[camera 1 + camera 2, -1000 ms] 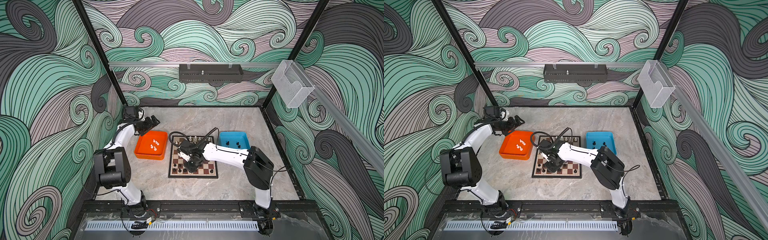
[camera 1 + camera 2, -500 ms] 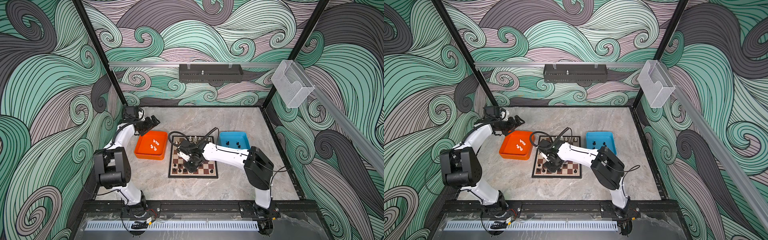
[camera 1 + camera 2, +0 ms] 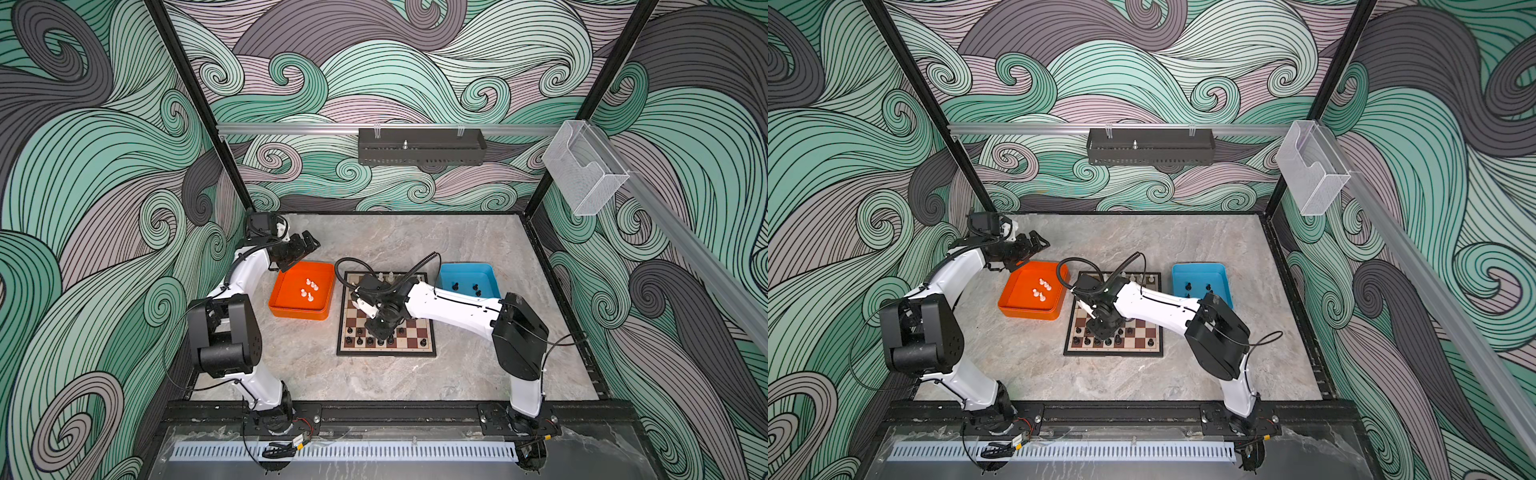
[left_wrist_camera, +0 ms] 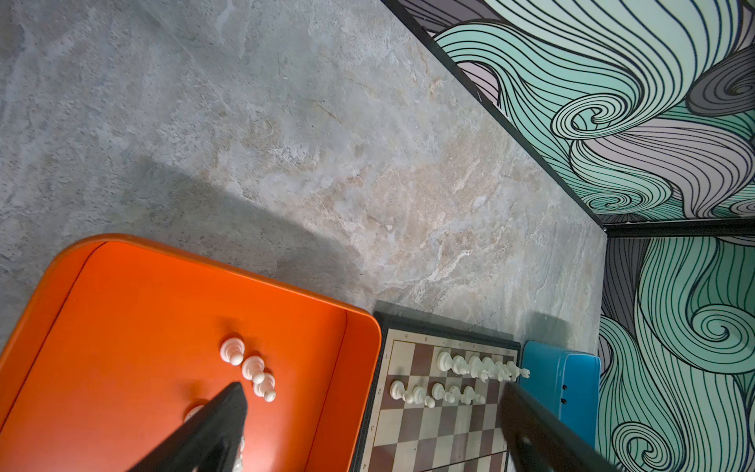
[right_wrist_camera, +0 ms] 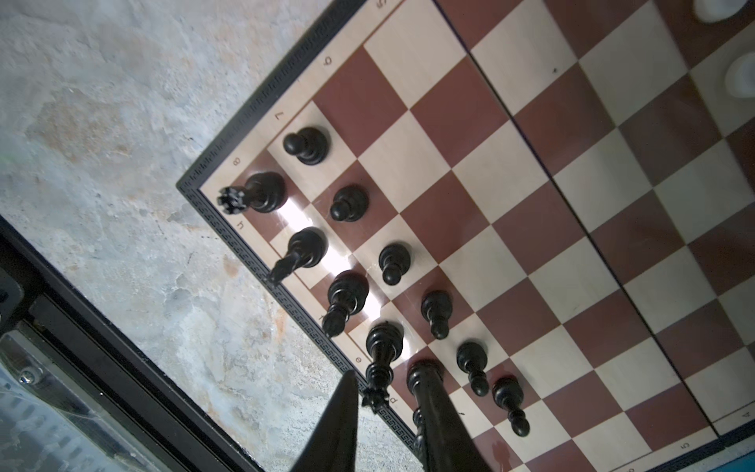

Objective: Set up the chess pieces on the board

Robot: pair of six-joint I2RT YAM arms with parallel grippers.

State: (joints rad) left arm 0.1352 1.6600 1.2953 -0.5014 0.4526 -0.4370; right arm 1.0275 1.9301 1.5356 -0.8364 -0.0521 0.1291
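Right jaws widened, black piece [image 5: 423, 374] between them

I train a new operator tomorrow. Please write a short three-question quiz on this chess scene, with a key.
1. True or false: the square brown-and-cream chessboard lies between the orange plastic tray and the blue plastic tray.
2. The small plastic chess pieces in the blue tray are: A white, B black, C mixed.
3. The black pieces on the chessboard stand at its edge ___ the robot's bases.
Key: true; B; nearest.
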